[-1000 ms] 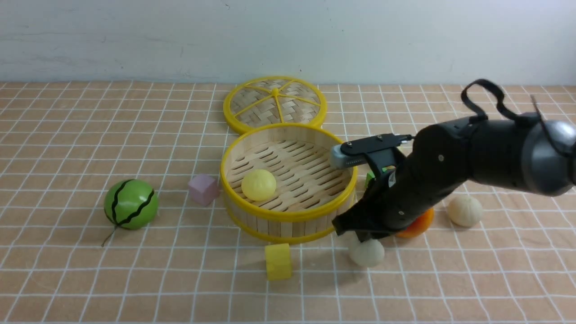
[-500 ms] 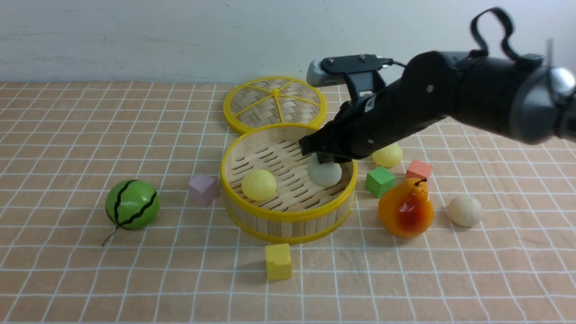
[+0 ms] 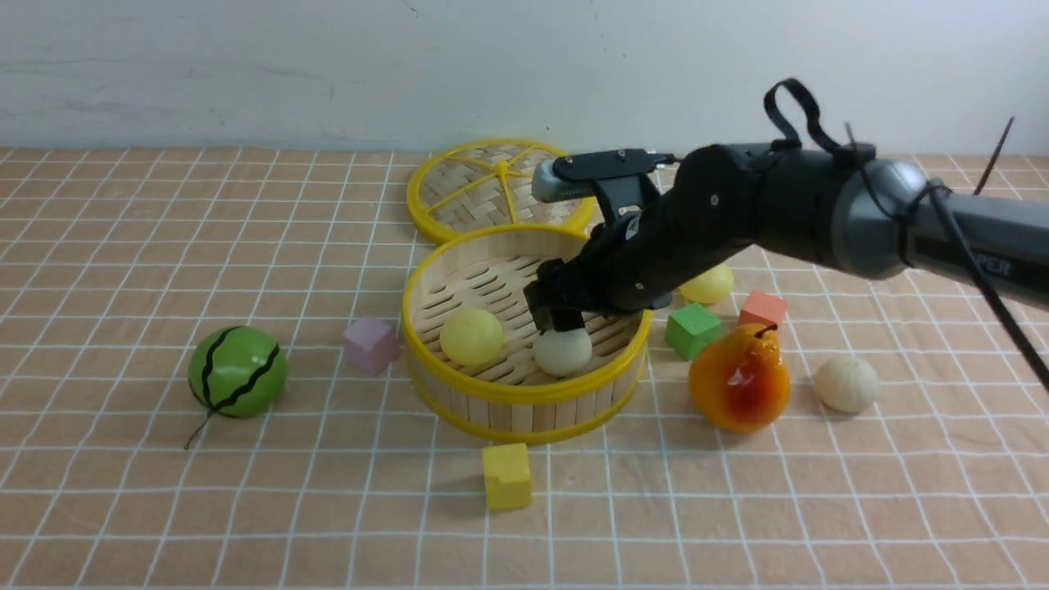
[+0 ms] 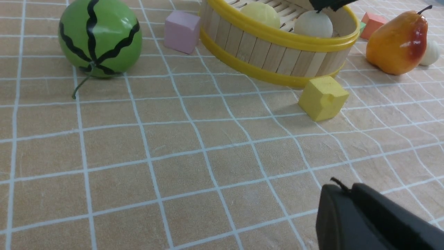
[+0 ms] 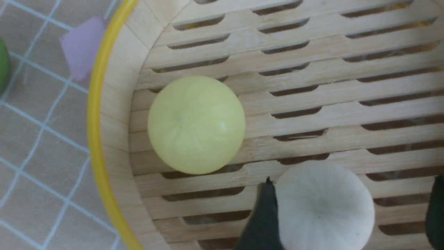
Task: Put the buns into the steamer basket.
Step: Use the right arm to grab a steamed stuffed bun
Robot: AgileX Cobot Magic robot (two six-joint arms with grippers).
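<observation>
The steamer basket (image 3: 524, 393) stands mid-table and holds a pale yellow bun (image 3: 471, 336) and a cream bun (image 3: 562, 352). My right gripper (image 3: 561, 321) hangs open just over the cream bun (image 5: 324, 208). One finger (image 5: 263, 215) touches its side and the other stands apart, so the bun rests on the slatted floor beside the yellow bun (image 5: 196, 125). Outside the basket, another yellow bun (image 3: 709, 284) sits behind the arm and another cream bun (image 3: 846, 383) lies at the right. My left gripper (image 4: 347, 191) is shut and empty, low over the table, well short of the basket (image 4: 277, 55).
A woven lid (image 3: 500, 188) lies behind the basket. A green watermelon ball (image 3: 238, 371) and a pink cube (image 3: 370, 345) are to its left, a yellow cube (image 3: 506, 476) in front. A green cube (image 3: 693, 330), a red cube (image 3: 763, 309) and an orange pear (image 3: 740, 378) sit to its right.
My right gripper carried the cream bun from the table in front of the pear up and into the basket, lowered it beside the yellow bun, then opened and let it go.
</observation>
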